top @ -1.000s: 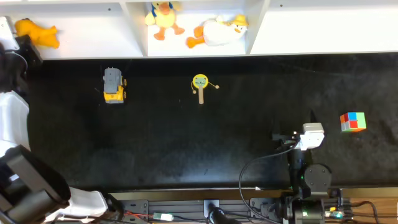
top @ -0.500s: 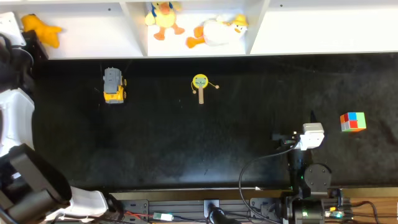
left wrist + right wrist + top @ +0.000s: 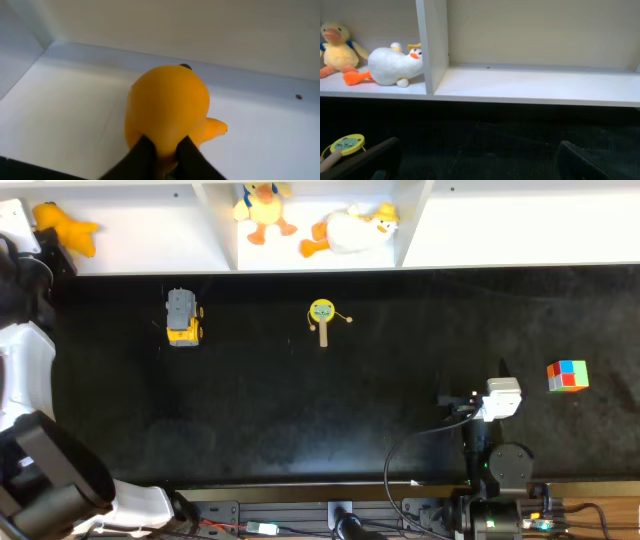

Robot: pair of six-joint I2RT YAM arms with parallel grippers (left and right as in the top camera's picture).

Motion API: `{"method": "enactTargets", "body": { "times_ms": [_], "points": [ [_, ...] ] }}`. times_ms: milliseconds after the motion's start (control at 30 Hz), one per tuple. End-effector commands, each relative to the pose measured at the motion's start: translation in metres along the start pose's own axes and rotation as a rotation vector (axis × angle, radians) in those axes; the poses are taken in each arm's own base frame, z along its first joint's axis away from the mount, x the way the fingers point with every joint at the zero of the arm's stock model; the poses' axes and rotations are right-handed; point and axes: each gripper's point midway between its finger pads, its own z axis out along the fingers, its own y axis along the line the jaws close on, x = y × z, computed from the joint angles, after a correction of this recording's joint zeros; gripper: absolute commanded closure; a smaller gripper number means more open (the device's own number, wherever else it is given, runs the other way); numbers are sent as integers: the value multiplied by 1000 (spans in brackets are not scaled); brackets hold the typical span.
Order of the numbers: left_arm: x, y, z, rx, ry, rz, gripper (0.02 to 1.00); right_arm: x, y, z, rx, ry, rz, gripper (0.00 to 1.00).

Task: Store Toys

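An orange duck toy (image 3: 64,227) (image 3: 169,107) sits in the left compartment of the white shelf (image 3: 150,252) at the back of the table. My left gripper (image 3: 50,252) (image 3: 165,146) is at the mouth of that compartment, shut on the duck's near end, and the toy rests on the shelf floor (image 3: 65,120). My right gripper (image 3: 458,402) (image 3: 480,167) is high over the black mat at the front right, open and holding nothing. A yellow toy truck (image 3: 183,317), a yellow rattle (image 3: 323,315) (image 3: 340,146) and a multicoloured cube (image 3: 567,376) lie on the mat.
The middle compartment holds a yellow duck plush (image 3: 263,205) (image 3: 337,47) and a white duck plush (image 3: 350,228) (image 3: 392,65). The right compartment (image 3: 535,82) has a bare floor. A white divider (image 3: 431,47) separates them. Cables run along the front edge.
Over the last second my left gripper carried the orange duck a little farther back and to the right in the shelf. It has been still for the last half second. The right arm has not moved.
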Motion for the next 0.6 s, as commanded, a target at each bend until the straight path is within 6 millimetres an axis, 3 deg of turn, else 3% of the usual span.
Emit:
{"method": "enactTargets", "body": {
  "times_ms": [33,133,300,367,533,600],
  "points": [
    [5,-2,8,3,15,-6,735,3,-3,0,14,0,11,5],
    [5,-2,8,3,15,-6,700,3,-3,0,13,0,11,5],
    [5,-2,8,3,16,-6,529,3,-3,0,13,0,11,5],
    [5,-2,8,4,17,-7,426,3,-3,0,14,0,11,5],
    [9,-3,8,8,31,-11,42,3,-3,0,13,0,11,5],
    [9,-3,8,8,33,-11,20,3,-3,0,14,0,11,5]
  ]
}}
